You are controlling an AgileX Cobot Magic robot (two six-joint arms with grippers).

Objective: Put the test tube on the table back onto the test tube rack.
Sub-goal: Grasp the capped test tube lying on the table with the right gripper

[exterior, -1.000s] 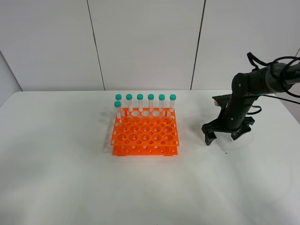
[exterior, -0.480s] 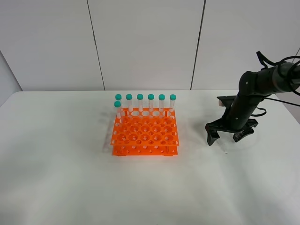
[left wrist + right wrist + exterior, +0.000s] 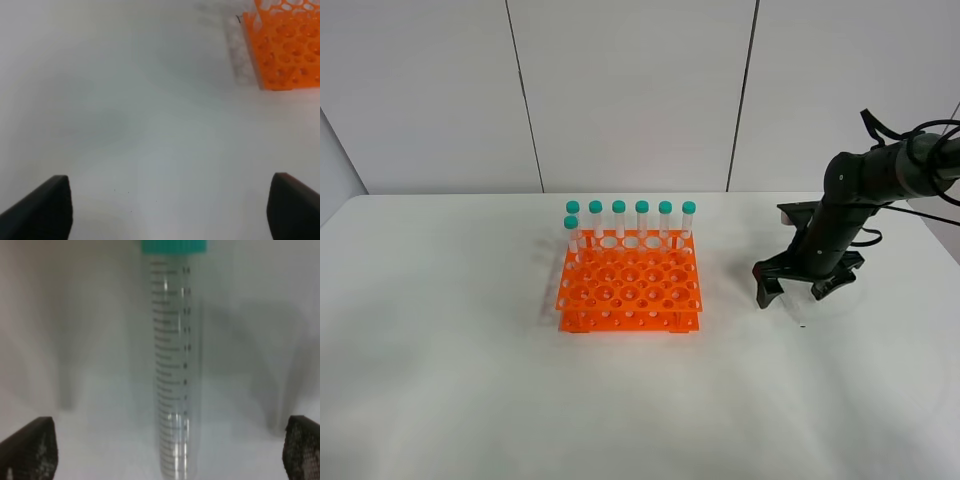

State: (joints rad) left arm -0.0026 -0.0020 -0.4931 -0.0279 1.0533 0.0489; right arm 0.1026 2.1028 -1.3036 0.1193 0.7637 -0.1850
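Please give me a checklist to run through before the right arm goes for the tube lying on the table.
1. Right gripper open: ok, its fingers stand wide apart.
2. Test tube centred between those fingers: ok in the right wrist view; it lies flat on the table.
3. Fingers low enough to close on it: cannot tell.
4. Free holes in the test tube rack: ok; capped tubes fill only its back edge.
5. Left gripper out of the way: ok, open over bare table, apart from the rack.
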